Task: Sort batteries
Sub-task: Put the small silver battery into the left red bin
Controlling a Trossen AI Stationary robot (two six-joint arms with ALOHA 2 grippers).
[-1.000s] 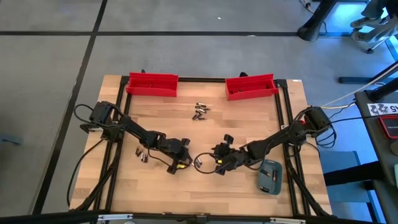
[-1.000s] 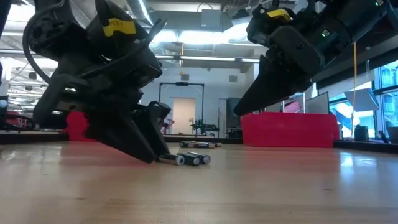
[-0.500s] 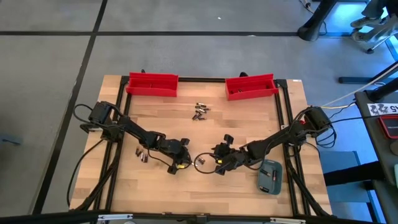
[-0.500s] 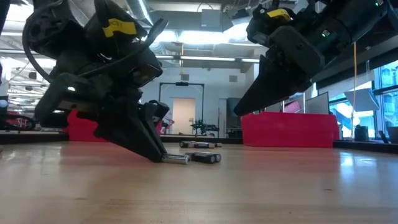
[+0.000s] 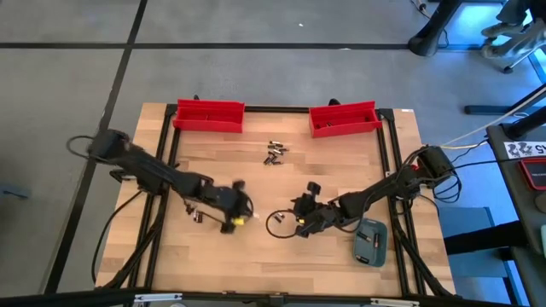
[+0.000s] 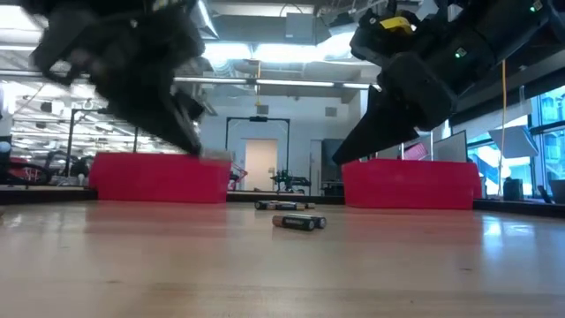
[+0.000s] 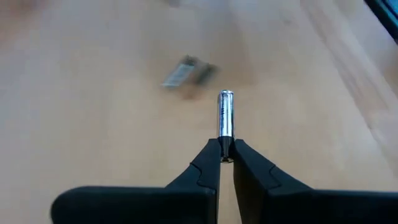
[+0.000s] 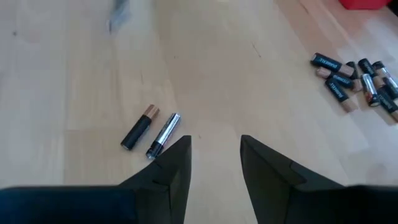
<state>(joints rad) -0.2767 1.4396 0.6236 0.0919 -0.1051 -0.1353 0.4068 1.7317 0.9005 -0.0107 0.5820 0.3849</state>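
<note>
I'm seeing even overhead light brightening the desk [image 5: 341, 170], ceiling strips glaring in the low view. Motion blur is smearing the left hand [image 6: 190, 132] and loose batteries [image 7: 188, 70] beyond it.

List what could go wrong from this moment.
The left gripper pinches its battery only by one end, jaws barely overlapping it, so it may pivot or slip out mid-swing. The right gripper hovers open over two loose batteries; a low pass could roll them away.
</note>
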